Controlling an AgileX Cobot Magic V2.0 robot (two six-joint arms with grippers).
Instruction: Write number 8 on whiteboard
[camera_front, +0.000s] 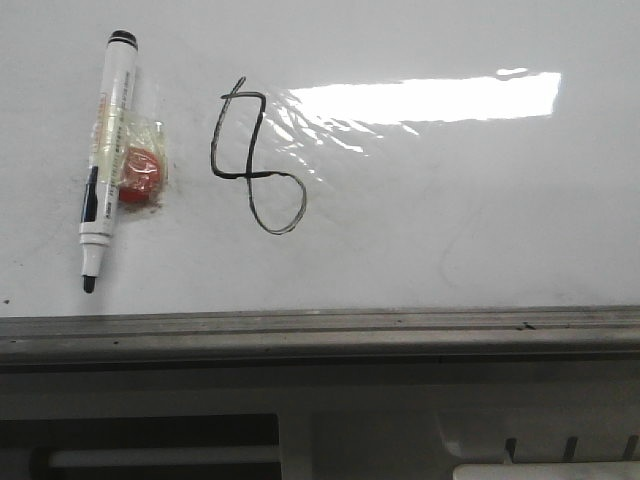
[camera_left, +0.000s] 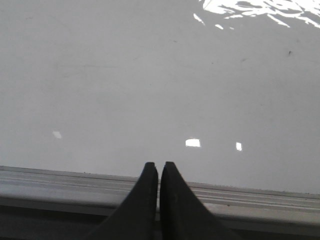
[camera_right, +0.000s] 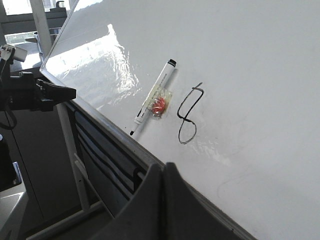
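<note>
Both dark pincers, left (camera_left: 159, 170) and right (camera_right: 163, 170), sit pressed together, empty, short of the glossy white whiteboard (camera_front: 450, 220) bearing the thin black hand-drawn number 8 (camera_front: 255, 160).

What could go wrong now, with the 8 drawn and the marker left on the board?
1. The marker lies uncapped on the whiteboard, tip bare; it may dry out or leave a stray mark if nudged.
2. The number 8 sits close beside it; an arm reaching for the marker could smear the ink.
3. Both the left gripper and the right gripper are shut, so either must open before grasping.
</note>
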